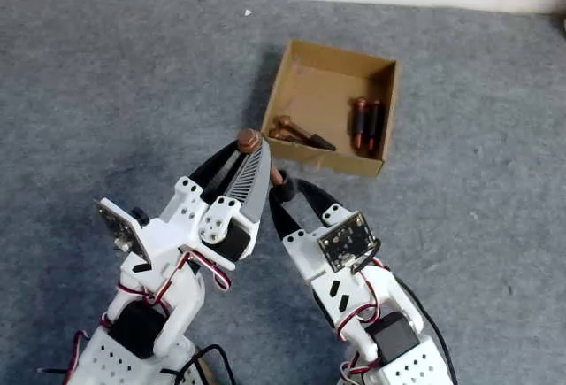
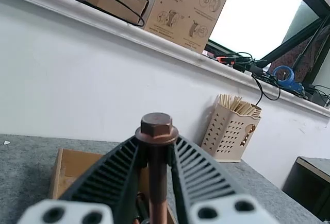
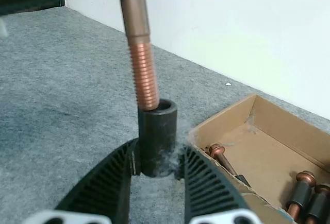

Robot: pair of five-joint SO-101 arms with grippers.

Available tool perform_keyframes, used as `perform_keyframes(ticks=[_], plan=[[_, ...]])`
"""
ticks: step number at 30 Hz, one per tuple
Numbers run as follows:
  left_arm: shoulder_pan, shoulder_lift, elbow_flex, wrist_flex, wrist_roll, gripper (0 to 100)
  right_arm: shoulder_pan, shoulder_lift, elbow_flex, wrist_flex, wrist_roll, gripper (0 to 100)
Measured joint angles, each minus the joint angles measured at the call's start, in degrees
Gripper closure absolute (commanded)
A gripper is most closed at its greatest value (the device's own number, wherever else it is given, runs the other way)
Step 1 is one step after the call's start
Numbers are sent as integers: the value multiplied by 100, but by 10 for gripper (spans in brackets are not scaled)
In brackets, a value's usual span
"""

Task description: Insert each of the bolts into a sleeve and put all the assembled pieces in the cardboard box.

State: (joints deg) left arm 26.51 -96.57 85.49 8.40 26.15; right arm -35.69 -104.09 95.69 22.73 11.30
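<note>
My left gripper [image 2: 157, 154] is shut on a copper bolt [image 2: 157, 147], hex head up, held above the carpet near the cardboard box [image 1: 301, 75]. In the high view the bolt's head [image 1: 248, 141] shows at that gripper's tip. My right gripper [image 3: 156, 165] is shut on a dark sleeve [image 3: 157, 136], which stands upright. The bolt's threaded tip [image 3: 144, 80] reaches the sleeve's open mouth. In the high view the right gripper [image 1: 281, 188] sits just beside the left one. Inside the box lie assembled bolt-and-sleeve pieces [image 1: 367, 124] and another [image 1: 301, 133].
Grey carpet [image 1: 106, 93] covers the whole table around the arms. The box stands just beyond both grippers, its near wall [image 1: 327, 159] close to the right gripper. In the left wrist view a white wall and a beige holder [image 2: 232, 131] stand far behind.
</note>
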Motion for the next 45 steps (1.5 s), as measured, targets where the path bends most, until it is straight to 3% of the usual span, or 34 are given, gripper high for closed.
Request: perform_keyframes(ticks=[8, 14, 19, 25, 39, 45], plan=[[35, 70, 457, -545, -79, 994, -18, -9, 0, 0, 0, 993], [343, 44, 1011, -589, -1064, 991, -26, -9, 0, 0, -9, 993], [422, 18, 1011, -545, -1468, 976, -26, -9, 0, 0, 18, 993], [440, -70, 835, 580, -1574, 838, 88, 9, 0, 18, 44, 993], [378, -79, 378, 1486, -1477, 839, 193, 9, 0, 18, 44, 993], [404, 18, -114, 2532, -1477, 839, 668, 9, 0, -132, -484, 993]])
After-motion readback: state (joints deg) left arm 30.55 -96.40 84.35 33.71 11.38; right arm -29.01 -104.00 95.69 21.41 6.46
